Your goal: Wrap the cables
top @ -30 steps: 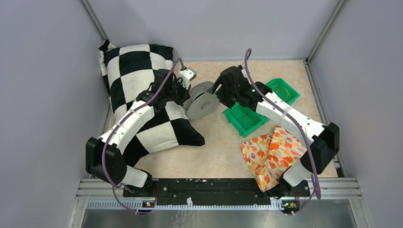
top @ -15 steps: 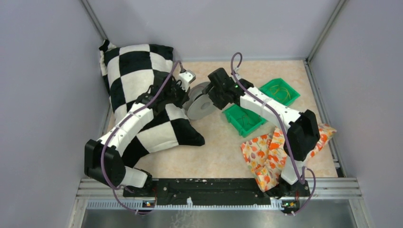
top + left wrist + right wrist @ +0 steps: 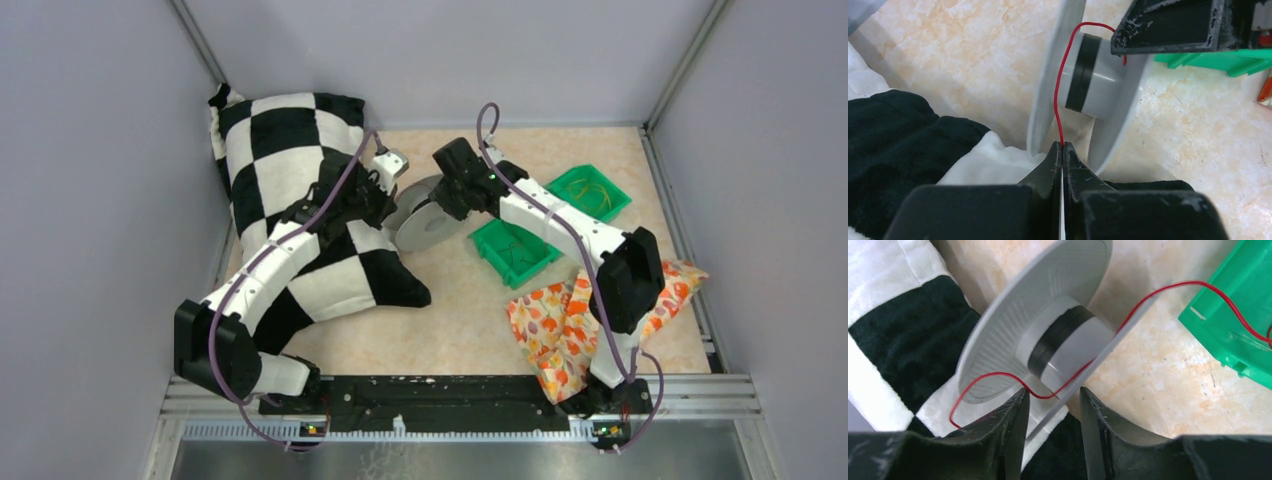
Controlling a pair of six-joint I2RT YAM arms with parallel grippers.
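The left gripper (image 3: 1062,150) is pressed together, pinching the red cable (image 3: 1057,95), which rises toward 12 o'clock and curls over the core of the grey spool (image 3: 1098,80). The right gripper (image 3: 1050,402) is spread, with the spool's flange edge and the cable between its fingers. Toward 3 o'clock the cable trails into the green bin (image 3: 1243,315); the checkered pillow (image 3: 893,325) lies at 9 o'clock.

Spread over a beige marbled tabletop (image 3: 450,320): a gray spool (image 3: 425,215) up on its rims, touching a black-and-white checkered pillow (image 3: 290,200) at its left; just right of the spool, a green bin (image 3: 515,250); farther right and back, a second green bin (image 3: 590,192); nearer and right of the spool, a crumpled floral cloth (image 3: 570,330).
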